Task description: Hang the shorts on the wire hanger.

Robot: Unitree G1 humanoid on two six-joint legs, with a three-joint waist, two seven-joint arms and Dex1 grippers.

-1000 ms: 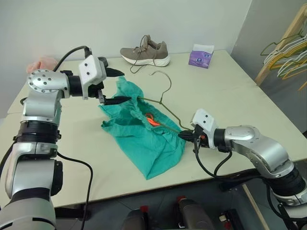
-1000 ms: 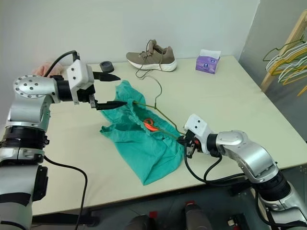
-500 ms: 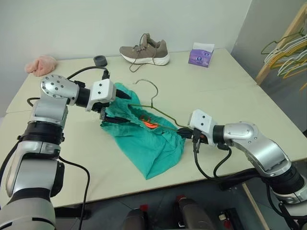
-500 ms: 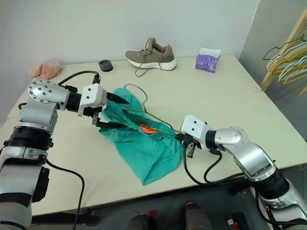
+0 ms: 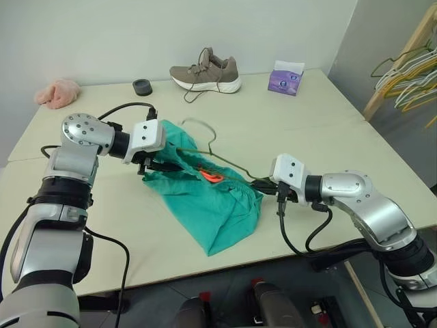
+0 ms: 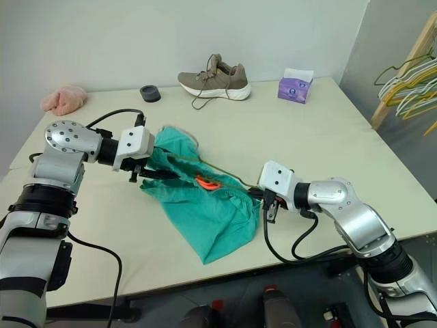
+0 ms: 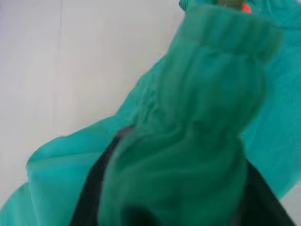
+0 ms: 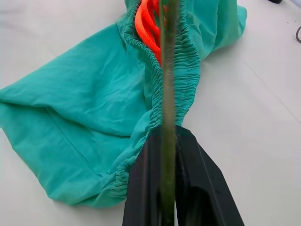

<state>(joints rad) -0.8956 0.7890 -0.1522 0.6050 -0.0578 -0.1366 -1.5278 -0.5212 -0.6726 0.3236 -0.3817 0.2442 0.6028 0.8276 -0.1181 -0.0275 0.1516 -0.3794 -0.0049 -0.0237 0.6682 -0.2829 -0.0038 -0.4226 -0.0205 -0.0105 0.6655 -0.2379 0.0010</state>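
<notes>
Hanging is under way but unfinished: the shorts (image 5: 205,198) lie crumpled on the table (image 5: 328,130), and the wire hanger (image 5: 225,158) crosses their waistband, its hook poking out toward the shoe (image 5: 206,72). The right gripper (image 5: 263,186) is pinched tight on one end of the hanger, just beside the waistband's near corner. The left gripper (image 5: 158,164) has its fingers either side of a bunched fold at the far end, cloth filling the gap, though whether they already pinch it I cannot tell. In my judgement the waistband must be worked fully onto the wire and the whole lifted. The tissue box (image 5: 287,77), pink cloth (image 5: 57,92), black cap (image 5: 142,86) and hangers (image 5: 410,78) at the rack sit well apart, blocking nothing.
</notes>
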